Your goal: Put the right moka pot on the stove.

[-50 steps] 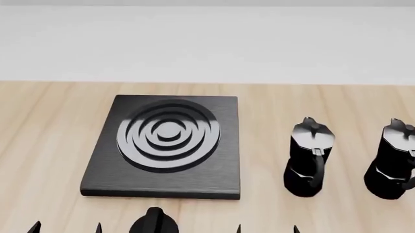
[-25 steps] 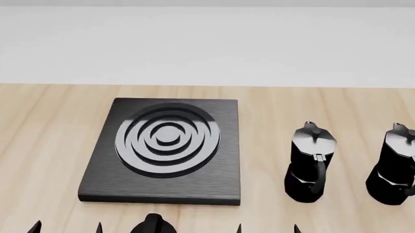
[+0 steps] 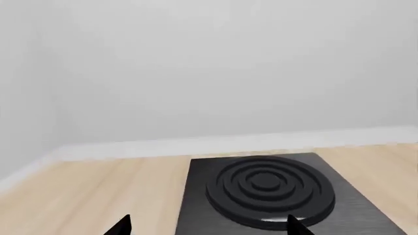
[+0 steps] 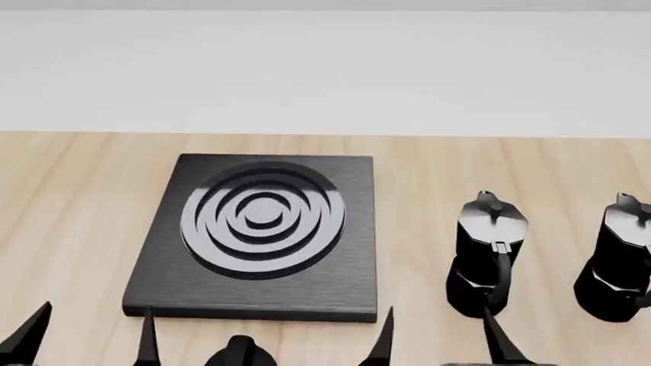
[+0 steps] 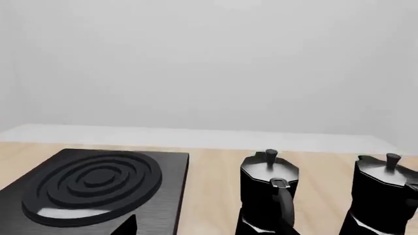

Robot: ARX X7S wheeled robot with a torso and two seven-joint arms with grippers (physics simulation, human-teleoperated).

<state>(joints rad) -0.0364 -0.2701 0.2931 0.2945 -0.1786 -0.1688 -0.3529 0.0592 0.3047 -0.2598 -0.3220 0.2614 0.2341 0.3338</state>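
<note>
The right moka pot (image 4: pixel 620 263) stands upright at the desk's (image 4: pixel 61 198) right edge, lid shut, contents hidden, beside its twin (image 4: pixel 486 259). The stove (image 4: pixel 254 232) lies mid-desk. Left gripper (image 4: pixel 87 335) and right gripper (image 4: pixel 437 339) both spread wide, holding nothing.

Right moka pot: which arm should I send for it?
The right arm, I'd say. Its tool is open and empty, just in front of the two pots, and the right moka pot stands far right. The left tool, also open, sits on the near side of the stove.
</note>
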